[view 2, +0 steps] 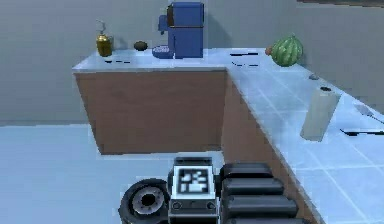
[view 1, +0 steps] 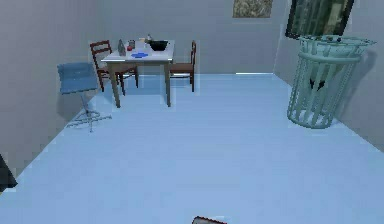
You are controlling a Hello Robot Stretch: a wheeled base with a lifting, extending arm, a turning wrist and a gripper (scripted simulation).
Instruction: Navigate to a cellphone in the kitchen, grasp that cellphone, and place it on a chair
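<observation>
The arm's retracted end sits low in the arm side view, with a white marker square (view 2: 195, 181) and the gripper's (view 2: 147, 201) dark round body left of it. Its far end cannot be made out, so I cannot tell whether it holds anything. Behind it an L-shaped kitchen counter (view 2: 160, 70) runs across and down the view's right. In the forward view, two wooden chairs (view 1: 101, 55) (view 1: 186, 64) flank a small white table (view 1: 141, 62), and a blue swivel chair (view 1: 78, 80) stands at its left.
The counter carries a blue coffee machine (view 2: 184, 30), a yellowish bottle (view 2: 101, 42), a watermelon (view 2: 287, 51) and a paper towel roll (view 2: 317, 113). A tall teal cage-like basket (view 1: 320, 82) stands at the forward view's right. A dark bowl (view 1: 158, 45) sits on the table.
</observation>
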